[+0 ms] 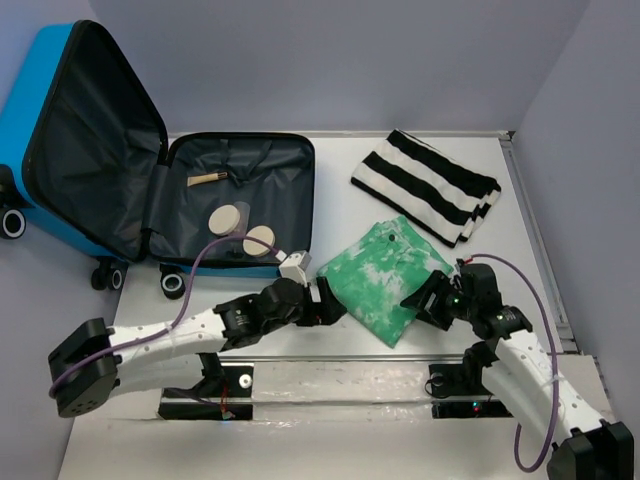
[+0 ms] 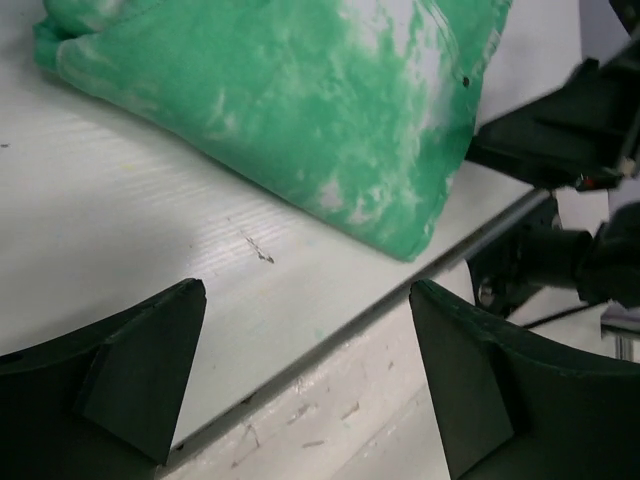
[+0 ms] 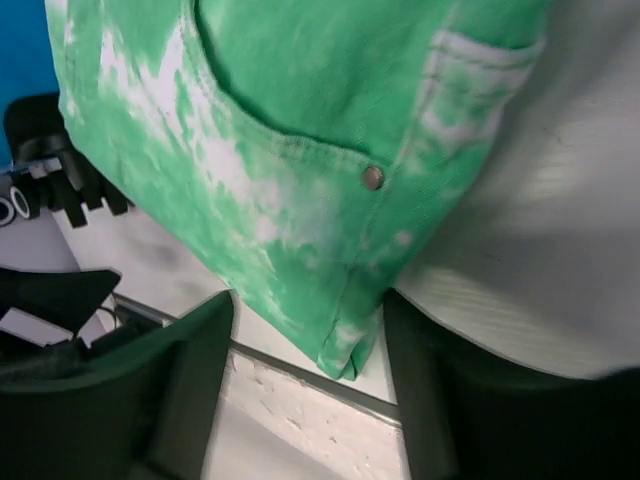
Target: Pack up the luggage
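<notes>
The small bright blue hard-shell suitcase (image 1: 275,175) is seen lying open at the far left of the white table (image 1: 345,205). Its lid is propped up by the left wall and its dark grey lined base lies flat, with two round cream discs (image 1: 227,218) and a short wooden stick (image 1: 208,179) inside. Bare table is left between its right rim and the folded black-and-white striped cloth (image 1: 428,186) at the far right. The folded green-and-white tie-dyed garment (image 1: 385,278) is laid near the front edge, flanked by the left gripper (image 1: 328,302) just beside its left edge and the right gripper (image 1: 420,300) at its right. From the left wrist the fingers (image 2: 150,370) are shown spread wide and empty, with the garment ahead and apart from them. The right wrist view shows a metal rivet (image 3: 372,178) and a pocket seam, with the garment's corner lying between widely parted fingers (image 3: 190,360); contact cannot be told
</notes>
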You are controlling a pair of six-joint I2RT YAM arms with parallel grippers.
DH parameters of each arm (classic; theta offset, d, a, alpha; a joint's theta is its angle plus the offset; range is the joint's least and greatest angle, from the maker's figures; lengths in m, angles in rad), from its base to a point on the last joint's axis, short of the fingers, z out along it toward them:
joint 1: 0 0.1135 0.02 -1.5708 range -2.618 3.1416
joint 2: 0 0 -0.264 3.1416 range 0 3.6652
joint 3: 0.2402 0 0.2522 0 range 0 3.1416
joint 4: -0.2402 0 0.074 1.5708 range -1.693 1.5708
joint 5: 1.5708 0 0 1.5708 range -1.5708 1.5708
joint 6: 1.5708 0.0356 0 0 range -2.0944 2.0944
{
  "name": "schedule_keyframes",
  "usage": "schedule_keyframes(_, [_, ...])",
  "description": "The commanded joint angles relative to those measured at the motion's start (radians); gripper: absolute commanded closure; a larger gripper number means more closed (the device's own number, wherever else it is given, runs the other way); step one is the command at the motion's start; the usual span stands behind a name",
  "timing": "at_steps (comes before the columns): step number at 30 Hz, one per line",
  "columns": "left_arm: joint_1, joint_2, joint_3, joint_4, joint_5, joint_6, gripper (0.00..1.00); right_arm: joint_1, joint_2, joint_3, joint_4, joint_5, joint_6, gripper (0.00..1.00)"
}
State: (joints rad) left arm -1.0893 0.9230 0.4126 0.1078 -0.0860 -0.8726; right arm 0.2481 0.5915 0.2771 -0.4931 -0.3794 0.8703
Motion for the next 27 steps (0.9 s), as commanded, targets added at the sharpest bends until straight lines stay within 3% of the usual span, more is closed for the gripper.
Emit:
schedule_keyframes(1, [-0.011,0.121,0.009,0.211,-0.214,-0.126,0.05,0.01,0.019,0.1,-0.024,-0.018,-0.088,0.22])
schedule_keyframes(8, [-0.011,0.298,0.066,0.237,-0.389,-0.213,0.02,0.01,0.09,0.243,-0.035,0.152,-0.188,0.18])
schedule_keyframes(13, [-0.011,0.456,0.109,0.253,-0.425,-0.239,0.02,0.01,0.125,0.31,0.03,0.23,-0.209,0.18])
schedule_keyframes(18, [-0.011,0.569,0.167,0.256,-0.442,-0.27,0.03,0.01,0.28,0.37,0.088,0.306,-0.28,0.16])
schedule_keyframes(25, [-0.026,0.648,0.192,0.245,-0.553,-0.305,0.16,0.01,0.549,0.499,0.166,0.462,-0.401,0.17])
schedule_keyframes(27, [-0.027,0.666,0.206,0.219,-0.573,-0.305,0.24,-0.001,0.615,0.523,0.172,0.485,-0.413,0.15])
